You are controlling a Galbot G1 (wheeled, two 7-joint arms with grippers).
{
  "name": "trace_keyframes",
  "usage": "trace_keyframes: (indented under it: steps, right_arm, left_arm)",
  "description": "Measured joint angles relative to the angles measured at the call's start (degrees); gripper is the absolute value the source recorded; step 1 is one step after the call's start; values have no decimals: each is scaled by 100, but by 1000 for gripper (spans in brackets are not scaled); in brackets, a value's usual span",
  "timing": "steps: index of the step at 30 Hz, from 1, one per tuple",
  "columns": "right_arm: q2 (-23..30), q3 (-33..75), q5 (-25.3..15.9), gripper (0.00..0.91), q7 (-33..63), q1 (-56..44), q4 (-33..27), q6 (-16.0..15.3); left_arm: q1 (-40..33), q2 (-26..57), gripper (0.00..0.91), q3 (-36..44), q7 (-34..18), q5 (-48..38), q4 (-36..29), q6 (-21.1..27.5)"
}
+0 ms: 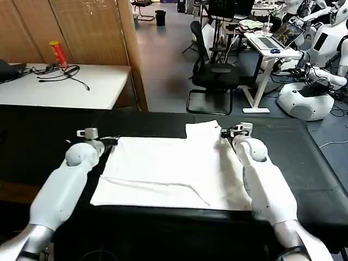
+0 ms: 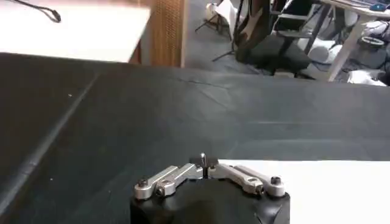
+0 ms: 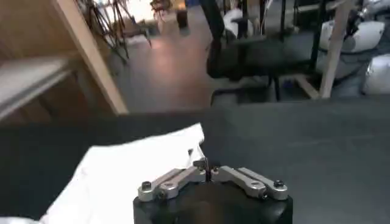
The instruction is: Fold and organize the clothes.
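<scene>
Head view: white T-shirt [image 1: 174, 174] lies flat on the black worktop [image 1: 304, 157], between the left end effector [image 1: 112, 140] and right end effector [image 1: 225, 134], both pinched closed at its far corners.

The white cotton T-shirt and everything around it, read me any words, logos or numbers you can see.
None can be read.
White cotton T-shirt on the black tablecloth: blank side up, no print visible.
Red and yellow can on the white table: label too small to read.
</scene>
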Motion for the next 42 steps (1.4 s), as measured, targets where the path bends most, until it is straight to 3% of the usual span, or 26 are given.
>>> trace_keyframes:
  steps: [14, 15, 16, 21, 35, 36, 40, 42]
  right_arm:
    - [-519, 150, -24, 0, 230, -671, 1104, -481]
    - [-513, 126, -26, 88, 241, -671, 1104, -531]
    - [-504, 111, -27, 878, 233, -670, 1099, -581]
    - [-323, -65, 1, 878, 105, -490, 857, -887]
    - [112, -236, -56, 878, 120, 192, -108, -919]
    - [142, -218, -47, 800, 121, 222, -170, -922]
    - [246, -201, -43, 673, 108, 277, -361, -933]
    - [284, -196, -43, 527, 108, 280, -423, -942]
  left_arm:
    - [632, 507, 0, -355, -113, -358, -1242, 42]
    - [692, 557, 0, -391, -112, -384, -1334, 42]
    - [770, 616, 0, -439, -109, -400, -1442, 42]
    - [1112, 694, 0, -579, -104, -371, -1804, 41]
    - [1423, 645, 0, -624, -110, -289, -2047, 56]
    - [1430, 645, 0, -625, -109, -282, -2047, 56]
    - [1443, 646, 0, -630, -98, -269, -2046, 55]
    - [1444, 651, 0, -632, -96, -265, -2043, 54]
